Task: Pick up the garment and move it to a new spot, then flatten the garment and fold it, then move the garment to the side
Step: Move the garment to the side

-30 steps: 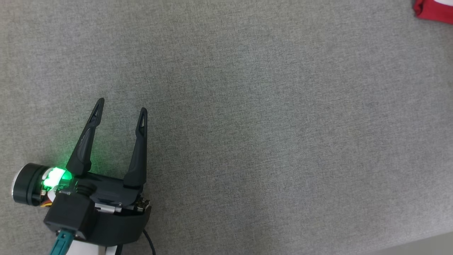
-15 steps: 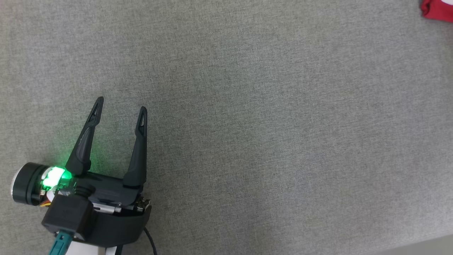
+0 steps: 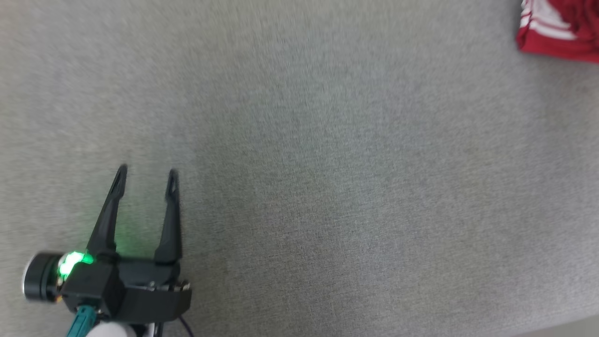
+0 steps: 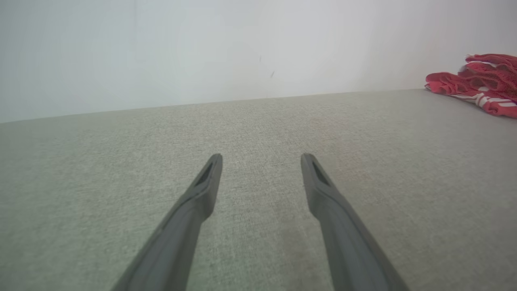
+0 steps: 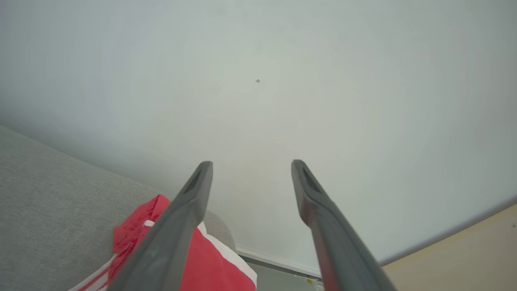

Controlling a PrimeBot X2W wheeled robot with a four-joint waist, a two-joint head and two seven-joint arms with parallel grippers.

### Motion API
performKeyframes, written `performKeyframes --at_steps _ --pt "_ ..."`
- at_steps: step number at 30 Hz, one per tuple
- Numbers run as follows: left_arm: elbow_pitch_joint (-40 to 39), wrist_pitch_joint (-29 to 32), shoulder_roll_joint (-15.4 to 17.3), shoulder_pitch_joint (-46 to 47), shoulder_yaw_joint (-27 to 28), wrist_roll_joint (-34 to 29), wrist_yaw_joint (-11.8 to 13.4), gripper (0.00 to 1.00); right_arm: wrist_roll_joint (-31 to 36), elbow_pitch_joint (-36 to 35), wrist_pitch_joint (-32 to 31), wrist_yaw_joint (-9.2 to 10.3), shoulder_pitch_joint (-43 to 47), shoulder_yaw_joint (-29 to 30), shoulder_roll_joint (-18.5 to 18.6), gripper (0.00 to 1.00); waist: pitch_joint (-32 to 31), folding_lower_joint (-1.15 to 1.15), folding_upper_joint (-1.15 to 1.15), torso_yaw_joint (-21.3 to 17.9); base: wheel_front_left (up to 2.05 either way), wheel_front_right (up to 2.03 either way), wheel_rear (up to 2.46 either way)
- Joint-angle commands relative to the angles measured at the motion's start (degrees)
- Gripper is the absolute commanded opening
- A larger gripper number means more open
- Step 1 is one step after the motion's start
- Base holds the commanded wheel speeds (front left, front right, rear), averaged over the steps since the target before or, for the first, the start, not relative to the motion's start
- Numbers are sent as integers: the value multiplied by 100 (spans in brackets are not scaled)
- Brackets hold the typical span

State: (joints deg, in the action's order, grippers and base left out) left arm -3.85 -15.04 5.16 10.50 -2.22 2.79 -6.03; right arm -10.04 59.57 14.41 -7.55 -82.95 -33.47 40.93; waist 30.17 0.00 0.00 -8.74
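The garment (image 3: 557, 25) is red with white stripes and lies bunched at the far right corner of the grey fabric surface (image 3: 327, 164). From the left wrist it appears as a crumpled red heap (image 4: 480, 83) at the right edge. My left gripper (image 3: 147, 171) hovers over the bare surface at the lower left, open and holding nothing, far from the garment. In the left wrist view its fingers (image 4: 261, 159) stand wide apart. My right gripper (image 5: 251, 166) is open above the garment (image 5: 210, 266), which lies below its left finger near the surface's corner, and nothing sits between its fingers.
A pale wall (image 4: 242, 48) rises behind the surface. In the right wrist view the surface's corner (image 5: 220, 228) drops off to a baseboard and a grey floor (image 5: 464, 258). The near edge of the surface shows at the lower right (image 3: 571, 323).
The head camera has shifted, so more of the garment shows at the top right and the left gripper sits lower in view. The left gripper stays open.
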Motion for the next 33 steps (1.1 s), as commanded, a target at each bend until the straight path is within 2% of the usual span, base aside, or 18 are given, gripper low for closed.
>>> performKeyframes --at_steps 1,7,13,18,25,27,33 --pt "66 -17 -32 -142 54 24 17 100 -52 -110 42 17 227 109 -82 100 -525 0 0 135 0 0 0" --pt "409 -18 -112 -588 389 102 79 100 -108 -1403 73 17 1578 1134 -433 100 -1267 0 0 352 0 0 0" --pt "612 -18 -178 -957 650 162 122 100 18 -2715 69 17 3297 2231 -1012 100 -1820 0 0 557 0 0 0" --pt "557 -18 -214 -1258 554 127 258 100 72 -3507 69 17 4551 2981 -1531 100 -2164 0 0 776 0 0 0" --pt "622 -18 -229 -1464 602 167 393 100 207 -4306 68 17 5835 3422 -2206 100 -2389 0 0 934 0 0 0" --pt "668 -17 -229 -1491 602 162 391 100 226 -4347 68 17 5998 3445 -2302 100 -2430 0 0 952 0 0 0" --pt "869 -18 -231 -1563 552 206 411 100 305 -4412 68 17 6815 3636 -2914 100 -2683 0 0 1063 0 0 0"
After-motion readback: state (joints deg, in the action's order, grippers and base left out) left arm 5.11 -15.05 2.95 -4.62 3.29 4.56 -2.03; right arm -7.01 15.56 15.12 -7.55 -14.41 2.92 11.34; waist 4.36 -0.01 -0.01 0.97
